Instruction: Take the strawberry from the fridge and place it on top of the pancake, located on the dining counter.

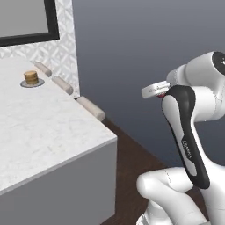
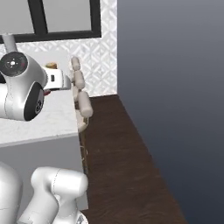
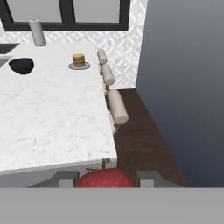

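The strawberry (image 3: 105, 178) is bright red and sits at the bottom of the hand view, pinched between my gripper (image 3: 107, 179) fingers (image 3: 65, 178), so the gripper is shut on it. A sliver of its red shows beside the hand (image 1: 161, 95) in the left base view. The pancake (image 3: 78, 60), a short golden stack on a small grey plate (image 3: 71, 66), stands far back on the dining counter (image 3: 52, 113), close to its right edge. It also shows in the left base view as the pancake (image 1: 30, 77). My gripper hovers off the counter's near right corner, well short of the pancake. The fridge is out of view.
A dark bowl (image 3: 22, 65) rests on the counter left of the pancake, and a pale cylinder (image 3: 37, 33) stands by the window wall. Beige stools (image 3: 117, 106) line the counter's right side above dark wood floor (image 3: 144, 140). A grey wall (image 3: 188, 78) closes the right.
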Controlling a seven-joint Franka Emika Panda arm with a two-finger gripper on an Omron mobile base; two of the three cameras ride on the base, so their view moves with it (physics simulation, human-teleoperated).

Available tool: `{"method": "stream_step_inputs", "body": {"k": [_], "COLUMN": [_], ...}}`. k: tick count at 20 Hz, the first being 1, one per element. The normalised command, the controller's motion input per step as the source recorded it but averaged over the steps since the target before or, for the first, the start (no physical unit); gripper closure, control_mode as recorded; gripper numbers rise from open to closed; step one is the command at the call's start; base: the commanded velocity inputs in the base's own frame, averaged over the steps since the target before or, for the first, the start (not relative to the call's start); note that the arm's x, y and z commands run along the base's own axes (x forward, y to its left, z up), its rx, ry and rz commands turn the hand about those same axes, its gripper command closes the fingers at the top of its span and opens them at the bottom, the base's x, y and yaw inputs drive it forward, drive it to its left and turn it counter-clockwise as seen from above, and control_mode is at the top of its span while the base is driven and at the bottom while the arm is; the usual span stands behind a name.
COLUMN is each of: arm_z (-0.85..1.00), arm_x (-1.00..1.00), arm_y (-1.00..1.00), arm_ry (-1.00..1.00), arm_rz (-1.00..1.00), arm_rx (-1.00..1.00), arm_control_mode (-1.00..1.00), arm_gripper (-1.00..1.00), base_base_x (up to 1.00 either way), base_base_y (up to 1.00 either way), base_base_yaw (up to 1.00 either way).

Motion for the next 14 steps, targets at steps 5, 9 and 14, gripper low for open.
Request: {"method": "stream_step_inputs", "body": {"k": [5,9,14], "arm_z": [0.0,0.0,0.0], "arm_x": [0.0,0.0,0.0], "arm_y": [0.0,0.0,0.0], "arm_ry": [0.0,0.0,0.0], "arm_rz": [0.0,0.0,0.0], "arm_rx": [0.0,0.0,0.0], "arm_control_mode": [1.0,1.0,1.0], "arm_gripper": [1.0,1.0,1.0], "base_base_x": [1.0,1.0,1.0], "base_base_y": [-0.7,-0.72,-0.64], "base_base_yaw": [0.35,0.38,0.46]}}
